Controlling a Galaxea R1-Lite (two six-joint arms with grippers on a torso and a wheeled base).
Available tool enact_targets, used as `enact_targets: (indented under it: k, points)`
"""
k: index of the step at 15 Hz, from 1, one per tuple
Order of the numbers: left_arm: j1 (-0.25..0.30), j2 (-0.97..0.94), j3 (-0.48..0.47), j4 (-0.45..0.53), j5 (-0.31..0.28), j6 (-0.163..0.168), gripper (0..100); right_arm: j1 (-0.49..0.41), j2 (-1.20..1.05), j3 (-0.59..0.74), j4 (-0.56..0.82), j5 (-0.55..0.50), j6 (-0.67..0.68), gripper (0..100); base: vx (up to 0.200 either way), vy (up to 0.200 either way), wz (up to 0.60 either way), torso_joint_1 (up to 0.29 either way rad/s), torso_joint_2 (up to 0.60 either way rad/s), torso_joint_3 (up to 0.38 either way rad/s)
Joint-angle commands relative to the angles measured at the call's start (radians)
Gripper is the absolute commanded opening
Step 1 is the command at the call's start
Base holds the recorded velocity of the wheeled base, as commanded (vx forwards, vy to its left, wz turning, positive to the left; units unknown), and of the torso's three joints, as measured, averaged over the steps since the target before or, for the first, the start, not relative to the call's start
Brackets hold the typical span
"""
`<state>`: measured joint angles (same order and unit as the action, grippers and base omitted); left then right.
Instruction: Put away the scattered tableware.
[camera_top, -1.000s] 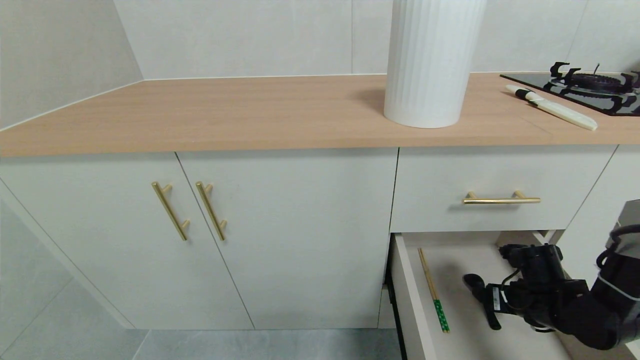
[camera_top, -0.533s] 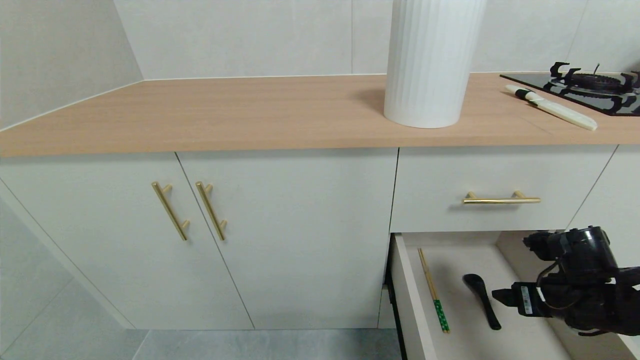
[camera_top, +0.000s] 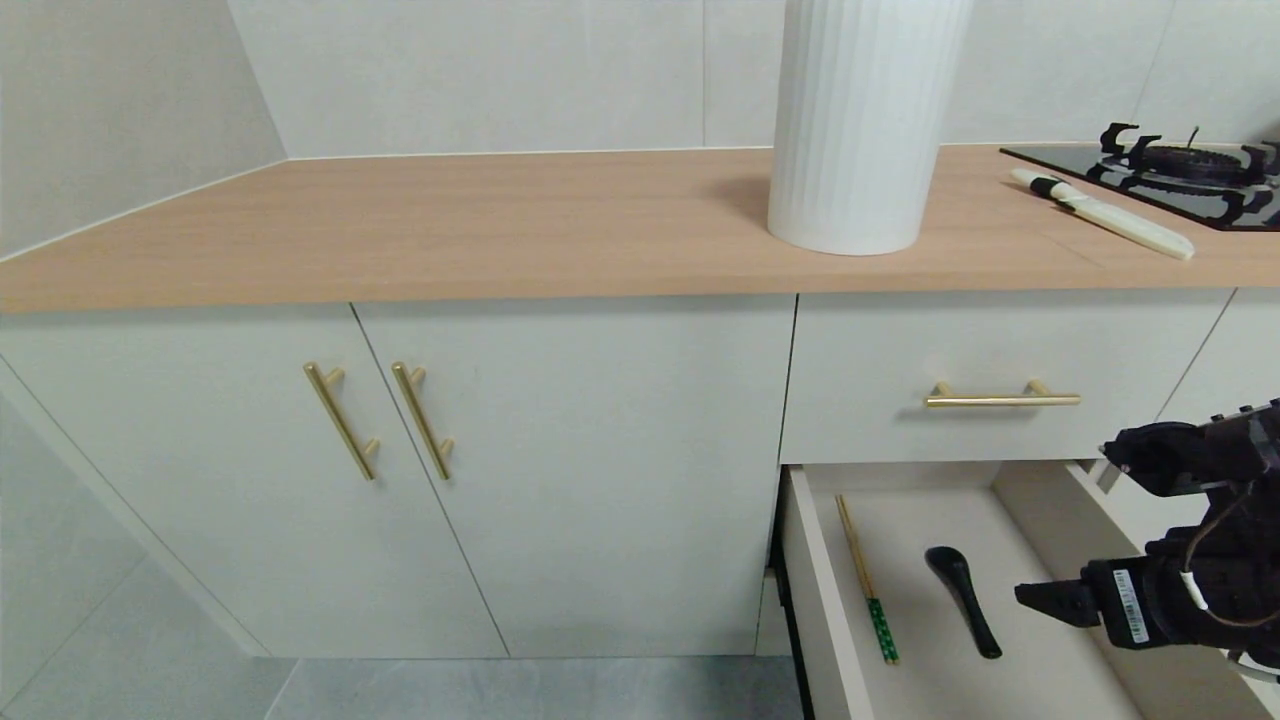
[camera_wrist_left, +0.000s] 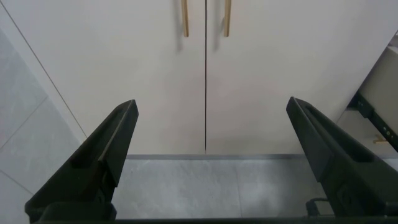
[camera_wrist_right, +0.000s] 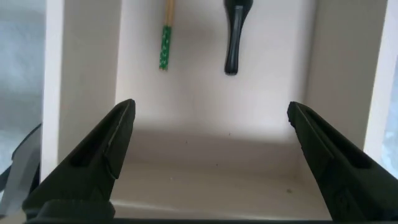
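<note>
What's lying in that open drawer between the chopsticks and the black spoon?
Nothing. Between the chopsticks and the black spoon the drawer floor is bare, as the head view and the right wrist view both show.

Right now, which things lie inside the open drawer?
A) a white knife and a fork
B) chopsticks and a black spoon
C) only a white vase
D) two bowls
B: the open drawer holds the chopsticks and the black spoon, lying apart, while the white knife is up on the countertop.
</note>
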<state>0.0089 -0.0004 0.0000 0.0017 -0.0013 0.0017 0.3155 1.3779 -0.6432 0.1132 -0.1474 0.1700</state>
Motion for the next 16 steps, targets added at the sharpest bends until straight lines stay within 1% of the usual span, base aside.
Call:
enact_targets:
  k: [1, 8, 10, 13, 16]
  points:
    - [0.0, 0.0, 0.0, 0.0, 0.001, 0.0, 100, 0.016, -0.04, -0.006, 0.023, 0.0, -0.001, 100, -0.2, 0.0, 0.0, 0.017, 0.0, 0.007]
    - [0.0, 0.0, 0.0, 0.0, 0.001, 0.0, 100, 0.048, -0.079, -0.035, 0.129, 0.0, -0.004, 100, -0.2, 0.0, 0.0, 0.002, 0.0, 0.002]
    - [0.0, 0.0, 0.0, 0.0, 0.0, 0.0, 100, 0.06, -0.079, -0.035, 0.14, 0.002, -0.004, 100, -0.2, 0.0, 0.0, 0.01, 0.0, 0.002]
    - [0.0, 0.0, 0.0, 0.0, 0.0, 0.0, 100, 0.068, -0.057, -0.035, 0.168, 0.002, -0.004, 100, 0.0, 0.0, 0.0, 0.0, 0.0, 0.0]
    - [0.0, 0.0, 0.0, 0.0, 0.0, 0.0, 100, 0.086, 0.013, -0.035, 0.194, 0.002, -0.003, 100, 0.0, 0.0, 0.0, 0.0, 0.0, 0.0]
